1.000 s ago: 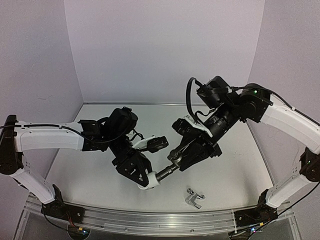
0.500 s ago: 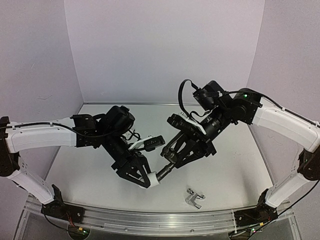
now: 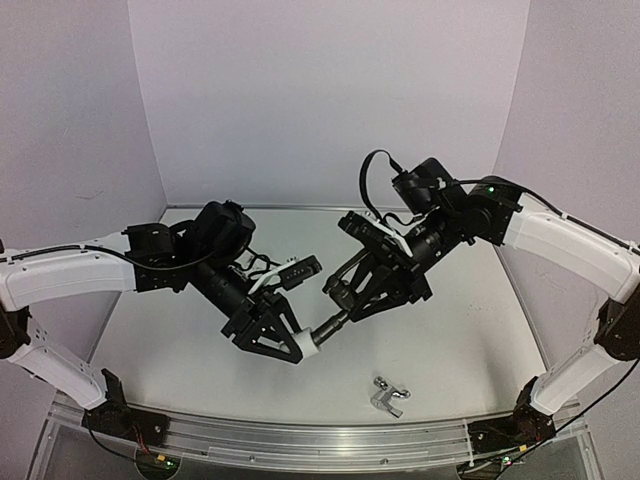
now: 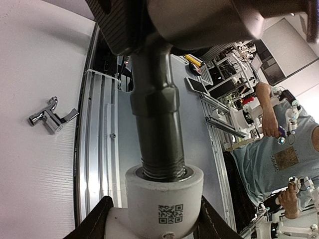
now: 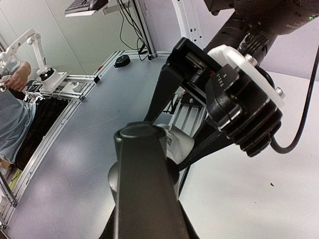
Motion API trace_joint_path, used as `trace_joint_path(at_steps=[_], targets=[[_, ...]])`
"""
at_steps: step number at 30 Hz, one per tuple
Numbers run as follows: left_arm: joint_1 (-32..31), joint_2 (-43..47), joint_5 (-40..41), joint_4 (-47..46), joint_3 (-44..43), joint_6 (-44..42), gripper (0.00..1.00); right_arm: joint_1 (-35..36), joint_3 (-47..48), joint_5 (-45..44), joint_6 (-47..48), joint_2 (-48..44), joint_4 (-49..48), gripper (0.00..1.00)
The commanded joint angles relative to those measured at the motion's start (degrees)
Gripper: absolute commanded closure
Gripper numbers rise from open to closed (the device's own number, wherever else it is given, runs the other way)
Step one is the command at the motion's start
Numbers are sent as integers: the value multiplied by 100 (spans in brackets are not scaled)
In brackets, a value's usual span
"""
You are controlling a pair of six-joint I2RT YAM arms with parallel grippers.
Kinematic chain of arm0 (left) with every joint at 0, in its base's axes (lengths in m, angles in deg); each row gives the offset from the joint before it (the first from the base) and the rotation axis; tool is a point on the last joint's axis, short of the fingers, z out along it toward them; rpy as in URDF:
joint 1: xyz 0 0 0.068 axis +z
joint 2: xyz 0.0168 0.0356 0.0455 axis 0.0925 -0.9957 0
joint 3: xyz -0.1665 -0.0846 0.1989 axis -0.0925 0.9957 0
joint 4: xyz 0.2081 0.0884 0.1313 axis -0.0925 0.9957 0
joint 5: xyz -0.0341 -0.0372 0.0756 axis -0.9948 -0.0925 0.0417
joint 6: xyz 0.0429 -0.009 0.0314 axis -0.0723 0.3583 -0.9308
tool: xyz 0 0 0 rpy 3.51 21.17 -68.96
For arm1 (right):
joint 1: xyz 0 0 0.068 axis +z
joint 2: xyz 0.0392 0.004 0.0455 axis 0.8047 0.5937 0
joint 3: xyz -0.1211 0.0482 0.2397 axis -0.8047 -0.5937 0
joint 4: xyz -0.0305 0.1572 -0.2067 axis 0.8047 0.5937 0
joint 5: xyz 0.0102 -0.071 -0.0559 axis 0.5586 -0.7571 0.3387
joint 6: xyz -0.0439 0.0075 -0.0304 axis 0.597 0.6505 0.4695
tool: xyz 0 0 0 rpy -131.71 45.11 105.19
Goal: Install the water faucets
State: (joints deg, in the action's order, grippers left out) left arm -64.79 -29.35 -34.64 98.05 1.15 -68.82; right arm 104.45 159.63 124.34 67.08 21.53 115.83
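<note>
Both arms have drifted toward the back wall with their joined parts: the left gripper (image 3: 299,346) pinches a small white plastic pipe fitting (image 4: 163,196), and the right gripper (image 3: 344,312) clamps the dark grey-black metal faucet (image 4: 157,124) threaded into it. Screwing-in seems underway, calling for a further wrist twist; the shiny chrome faucet (image 3: 388,396) lies on the white table (image 3: 460,340)

Close foreground, dark faucet (image 5: 142,184), white fitting (image 5: 182,143) behind it, seemingly in left gripper (image 5: 167,141)
</note>
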Motion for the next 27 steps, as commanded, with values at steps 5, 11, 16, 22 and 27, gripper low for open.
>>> trace_joint_path(at_steps=[5,11,16,22,27], targets=[[44,397,831,-388,-212,-422,69,6,-136,274,-499,64,-180,100],[38,350,1336,-98,-348,-568,69,10,-77,109,-850,127,-243,100],[35,462,1886,-206,-253,-855,69,1,-210,212,-1000,214,-361,100],[33,662,2347,-353,-46,-985,70,-259,-202,434,-1290,229,-663,100],[33,804,2658,-470,56,-1060,70,-319,-278,500,-1627,235,-985,100]])
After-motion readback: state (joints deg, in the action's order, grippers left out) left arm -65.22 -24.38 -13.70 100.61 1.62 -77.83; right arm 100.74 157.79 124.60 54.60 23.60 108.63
